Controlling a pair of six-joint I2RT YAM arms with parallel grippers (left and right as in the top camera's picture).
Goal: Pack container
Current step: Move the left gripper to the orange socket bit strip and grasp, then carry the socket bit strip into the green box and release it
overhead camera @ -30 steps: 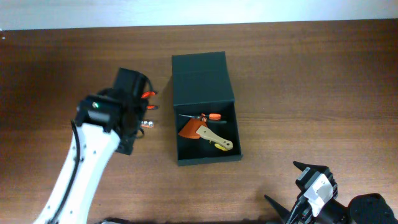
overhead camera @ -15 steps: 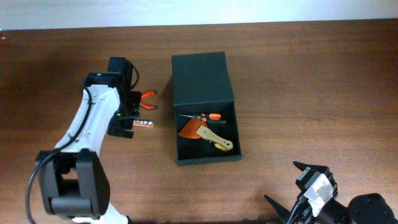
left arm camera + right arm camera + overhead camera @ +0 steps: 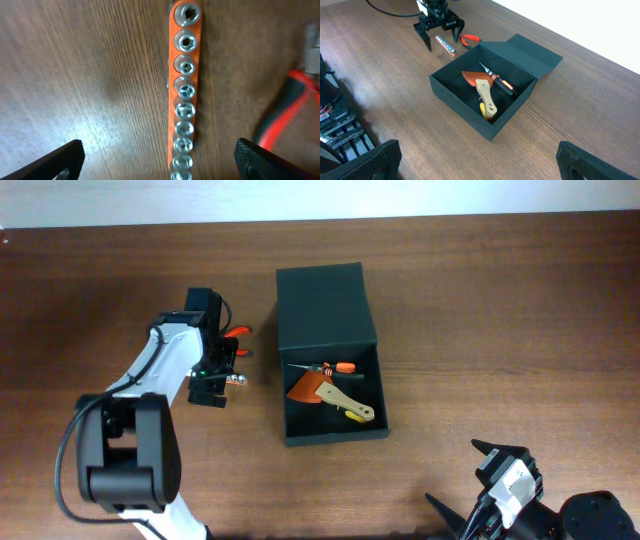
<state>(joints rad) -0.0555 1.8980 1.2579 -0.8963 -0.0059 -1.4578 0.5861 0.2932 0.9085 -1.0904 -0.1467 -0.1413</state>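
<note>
The dark green-black container [image 3: 283, 395] stands open mid-table with its flap lid [image 3: 324, 302] folded back. It also shows in the right wrist view [image 3: 465, 107]. Inside lie an orange scraper [image 3: 305, 389], a wooden-handled tool [image 3: 345, 402] and an orange-handled screwdriver [image 3: 335, 367]. My left gripper [image 3: 222, 375] is open, low over an orange socket rail [image 3: 186, 90], with one finger on each side and not touching it [image 3: 170, 160]. The rail lies on the table left of the container [image 3: 445, 44]. My right gripper [image 3: 462, 478] is open and empty near the front edge [image 3: 480, 160].
Red-handled pliers [image 3: 237, 333] lie just behind the socket rail, between my left gripper and the container. They show at the right edge of the left wrist view [image 3: 285, 110] and in the right wrist view [image 3: 469, 39]. Bare wooden table [image 3: 480, 310] surrounds the container.
My left arm has come down and shifted right, from beside the socket rail to directly over it, with the fingers straddling the rail. The right arm has not moved.
</note>
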